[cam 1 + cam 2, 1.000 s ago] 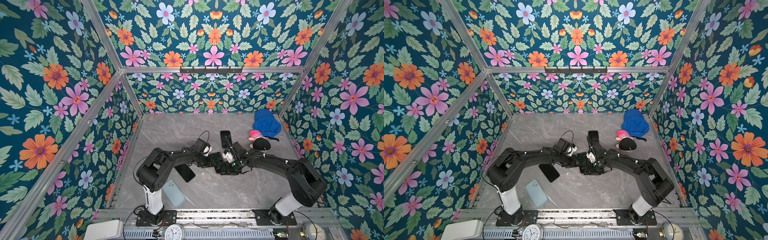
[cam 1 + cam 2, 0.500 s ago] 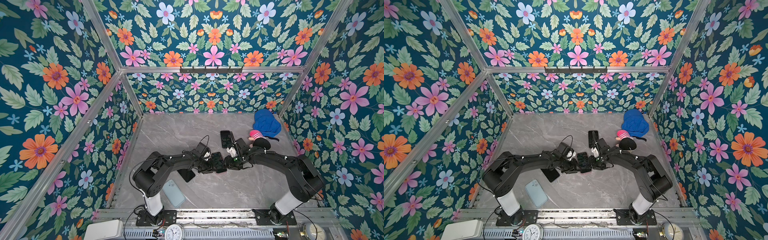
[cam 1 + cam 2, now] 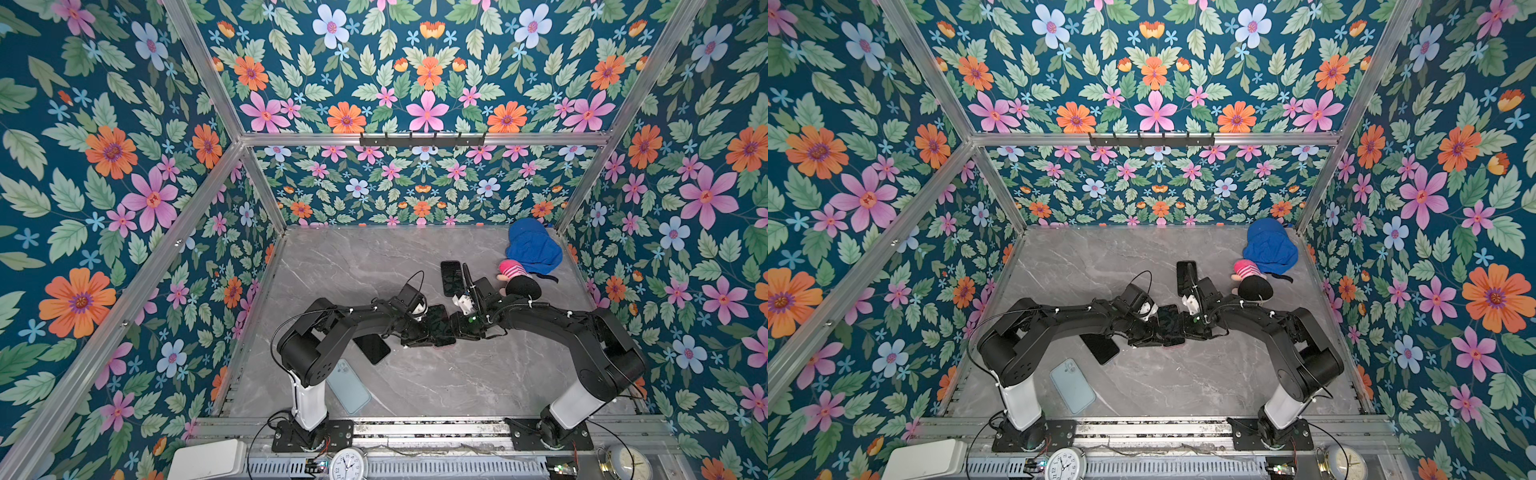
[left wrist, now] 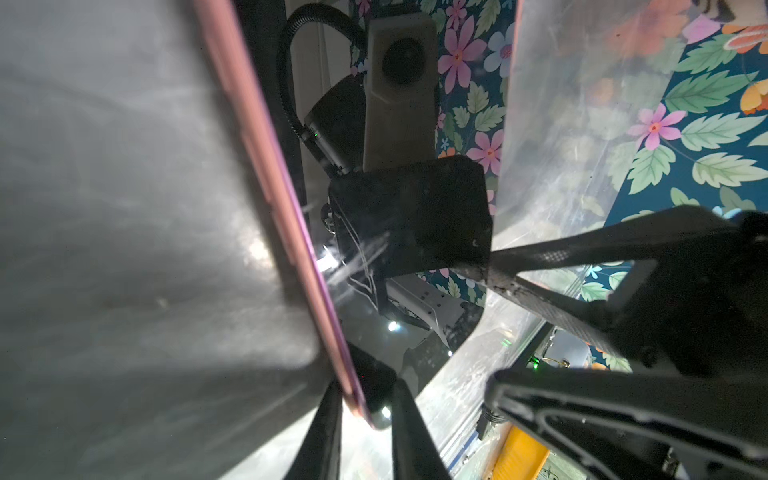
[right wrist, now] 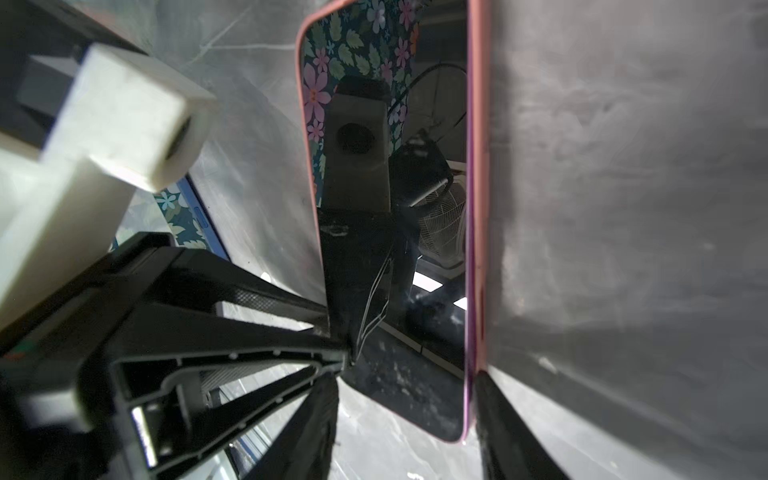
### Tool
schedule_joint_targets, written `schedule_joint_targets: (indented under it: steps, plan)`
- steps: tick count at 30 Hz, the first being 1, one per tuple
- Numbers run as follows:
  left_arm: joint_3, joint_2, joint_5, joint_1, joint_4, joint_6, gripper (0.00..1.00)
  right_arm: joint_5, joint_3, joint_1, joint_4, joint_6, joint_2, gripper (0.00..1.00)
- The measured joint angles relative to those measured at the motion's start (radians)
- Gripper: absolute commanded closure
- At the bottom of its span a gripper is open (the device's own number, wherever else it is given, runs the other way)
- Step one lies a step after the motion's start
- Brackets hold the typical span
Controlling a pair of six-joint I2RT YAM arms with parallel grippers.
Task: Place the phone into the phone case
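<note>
Gripping pink-rimmed phone (image 3: pixel 439 322): left tool (image 4: pixel 365 399) | black phones (image 3: pixel 451 277) (image 3: pixel 372 349): two | pale-blue phone (image 3: pixel 348 386): one

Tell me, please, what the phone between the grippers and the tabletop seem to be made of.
Phone: glossy glass front, mirroring the flowered walls; its pink rim looks like smooth metal or plastic, unclear which.
Tabletop: grey marble-look slab, white veins, slight sheen; possibly printed laminate.

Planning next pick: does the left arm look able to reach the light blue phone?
Probably not yet: the left gripper pinches the pink-edged phone; the light blue phone itself lies bare.
</note>
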Motion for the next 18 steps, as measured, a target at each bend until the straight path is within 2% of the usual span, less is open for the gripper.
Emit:
schedule_joint_targets:
  steps: [13,16,18]
  plan:
    - [0.013,0.032,0.03,0.008,-0.028,0.026,0.89,0.01,-0.03,-0.005,0.057,0.012,0.019,0.57]
    - [0.019,0.039,0.04,0.011,-0.037,0.031,0.88,0.015,-0.035,-0.005,0.061,0.019,0.014,0.57]
    - [0.022,0.039,0.041,0.015,-0.043,0.043,0.84,0.018,-0.04,-0.005,0.063,0.019,0.011,0.57]
